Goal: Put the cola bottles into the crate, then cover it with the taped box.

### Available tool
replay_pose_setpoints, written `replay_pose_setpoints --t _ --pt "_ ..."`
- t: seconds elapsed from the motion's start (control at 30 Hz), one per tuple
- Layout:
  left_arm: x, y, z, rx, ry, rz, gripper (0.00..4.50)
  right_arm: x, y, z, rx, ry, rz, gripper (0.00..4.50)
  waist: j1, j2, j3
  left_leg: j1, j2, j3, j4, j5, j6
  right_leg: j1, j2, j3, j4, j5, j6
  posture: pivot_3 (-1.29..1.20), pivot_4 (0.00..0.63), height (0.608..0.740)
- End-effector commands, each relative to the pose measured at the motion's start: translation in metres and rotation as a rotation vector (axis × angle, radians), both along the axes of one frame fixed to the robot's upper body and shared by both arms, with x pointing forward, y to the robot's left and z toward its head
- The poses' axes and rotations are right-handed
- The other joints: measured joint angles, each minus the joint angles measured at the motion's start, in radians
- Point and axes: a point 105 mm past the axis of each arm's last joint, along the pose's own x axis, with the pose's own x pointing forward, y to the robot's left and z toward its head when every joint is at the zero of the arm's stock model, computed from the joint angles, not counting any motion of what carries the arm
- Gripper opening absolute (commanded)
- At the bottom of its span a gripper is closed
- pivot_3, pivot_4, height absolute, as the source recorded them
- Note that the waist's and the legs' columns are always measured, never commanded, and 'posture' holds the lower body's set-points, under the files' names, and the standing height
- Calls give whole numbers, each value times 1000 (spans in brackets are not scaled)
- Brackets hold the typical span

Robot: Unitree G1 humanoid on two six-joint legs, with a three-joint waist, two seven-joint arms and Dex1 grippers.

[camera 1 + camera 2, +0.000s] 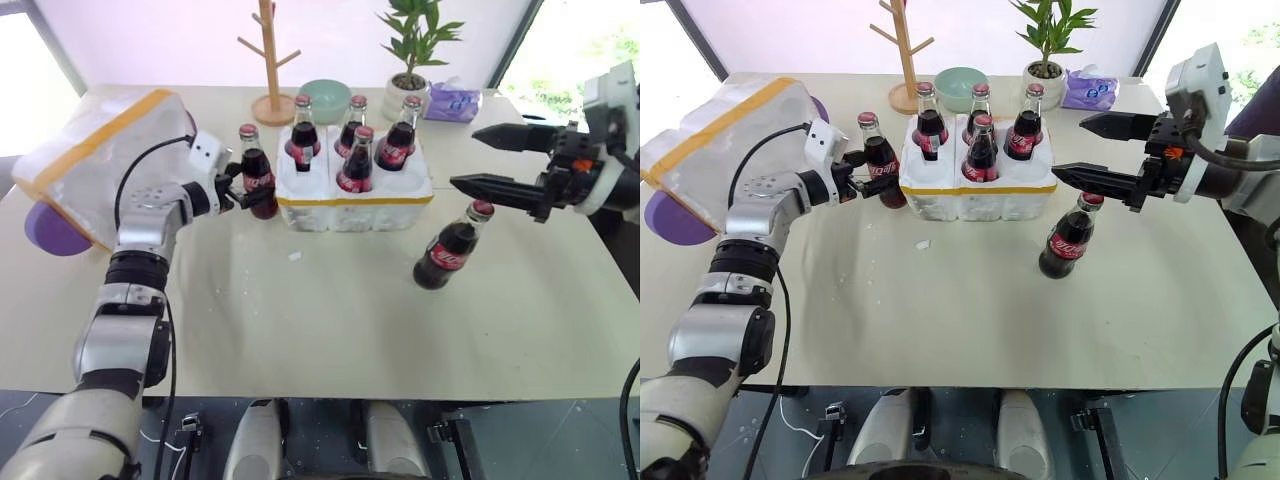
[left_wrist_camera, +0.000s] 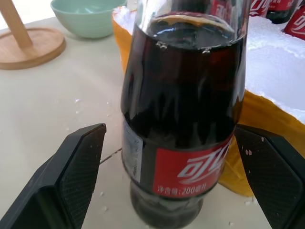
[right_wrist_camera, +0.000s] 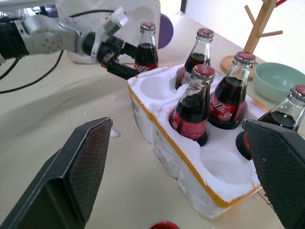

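Observation:
The white foam crate with a yellow band stands mid-table, several cola bottles upright in its wells; two wells are bare. One loose cola bottle stands on the table just left of the crate. My left gripper is open around this bottle's lower body, and its pads stand apart from the glass on both sides. Another loose bottle stands off the crate's front right corner. My right gripper hovers open just above its cap. The taped box lies at the far left.
Behind the crate are a wooden peg stand, a green bowl, a potted plant and a purple tissue pack. A purple round object shows beside the taped box. Foam crumbs dot the table.

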Motion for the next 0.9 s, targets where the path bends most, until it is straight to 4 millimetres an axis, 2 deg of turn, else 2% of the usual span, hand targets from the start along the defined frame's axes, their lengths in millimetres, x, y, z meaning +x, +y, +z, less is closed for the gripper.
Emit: replay_pose_setpoints --t 0.03,0.1,0.23,0.4,0.47,0.5,0.57,0.67,0.8,0.9 --pt "3 1 18 -19 -60 -12 3605 -7 3 13 7 -60 15 4500 0 0 0 0 0 0 0 0 0 0 0 0 0 0 0 0 150 740" --pt "2 6 19 -15 -59 -9 2673 -8 2 14 7 -61 11 4500 0 0 0 0 0 0 0 0 0 0 0 0 0 0 0 0 150 740" --pt "-9 20 26 -19 -49 -40 2672 -9 0 15 5 -63 0 4500 -5 0 0 0 0 0 0 0 0 -1 0 0 0 0 0 0 150 740" --pt "-80 22 67 -60 11 -382 2672 -12 -2 15 -1 -65 -15 4500 -26 -1 1 -4 1 0 -2 0 0 -7 0 0 3 0 0 0 150 740" --pt "-99 19 84 -92 25 -479 2672 -12 -3 14 -2 -66 -21 4500 -20 -1 1 -4 1 0 -2 0 0 -7 1 0 3 0 0 0 150 740" --pt "-102 16 97 -125 11 -504 2672 -13 -4 14 -2 -67 -24 4500 -15 -1 1 -4 1 0 -2 0 0 -7 0 0 3 0 0 0 150 740" --pt "-94 9 122 -190 -54 -494 2672 -13 -4 14 -1 -68 -30 4500 2 -1 2 -4 1 0 0 0 0 -5 0 0 2 0 0 0 150 740" --pt "-71 -7 143 -241 -129 -431 2672 -13 -3 14 1 -69 -29 4500 7 -1 1 -3 -1 -1 3 0 0 -1 0 0 0 -1 -1 0 150 740" --pt "-35 -25 135 -188 -168 -324 2672 -14 -2 14 3 -73 -33 4500 1 -1 1 -1 -2 -1 3 0 0 2 -1 0 -1 0 0 0 150 740" --pt "-21 -36 121 -150 -156 -307 2672 -14 -3 14 5 -74 -43 4500 -6 -1 1 -1 -1 -2 1 0 0 1 0 0 0 0 0 0 150 740"
